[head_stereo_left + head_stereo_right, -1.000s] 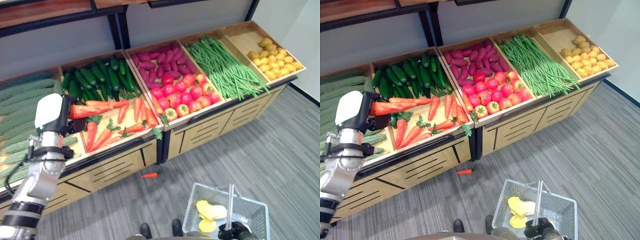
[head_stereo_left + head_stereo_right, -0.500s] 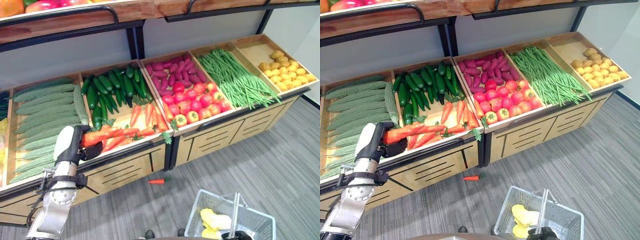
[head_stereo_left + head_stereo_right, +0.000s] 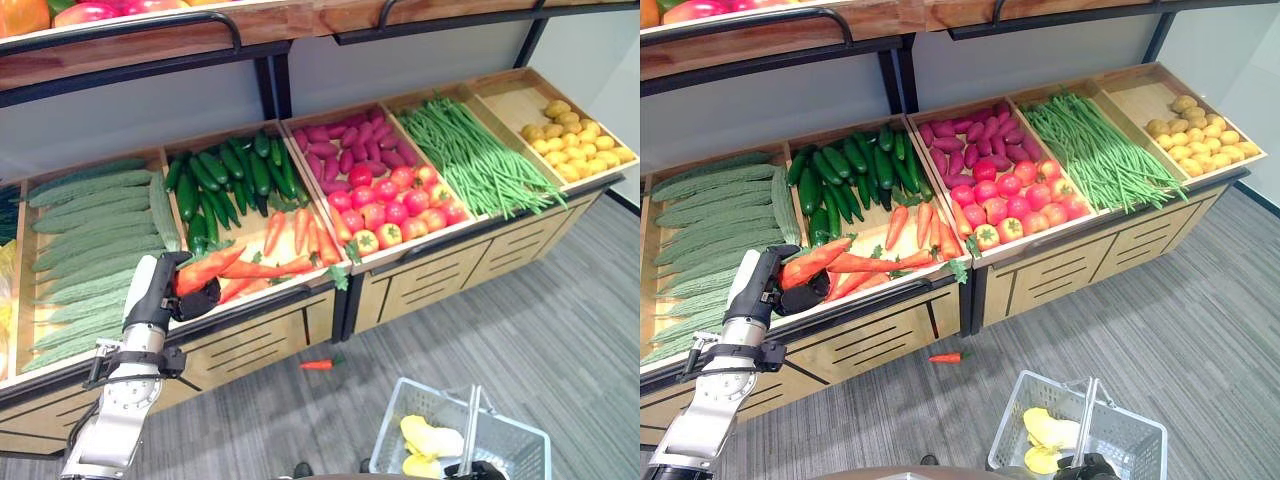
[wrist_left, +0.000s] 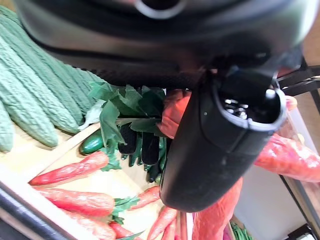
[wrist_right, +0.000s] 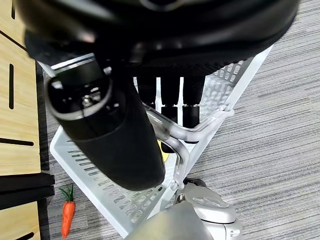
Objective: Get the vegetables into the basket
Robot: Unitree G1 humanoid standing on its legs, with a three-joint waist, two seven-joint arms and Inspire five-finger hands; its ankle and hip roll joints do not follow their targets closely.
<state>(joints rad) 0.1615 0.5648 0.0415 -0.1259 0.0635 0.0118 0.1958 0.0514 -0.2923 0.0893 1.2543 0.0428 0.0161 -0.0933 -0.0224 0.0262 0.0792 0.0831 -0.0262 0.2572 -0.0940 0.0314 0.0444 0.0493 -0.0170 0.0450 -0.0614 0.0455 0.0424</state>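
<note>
The left hand [image 3: 178, 292] grips a carrot [image 3: 207, 269] above the front edge of the carrot bin [image 3: 262, 232]. The right hand [image 5: 125, 135] is curled round the handle [image 5: 180, 136] of the basket [image 3: 505, 438], low over the floor [image 3: 560, 300]. Another carrot [image 3: 320, 364] lies there.

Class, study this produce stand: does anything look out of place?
Yes. One small orange carrot lies on the grey carpet floor below the wooden display bins, apart from the carrots in the bin, as if dropped.
</note>
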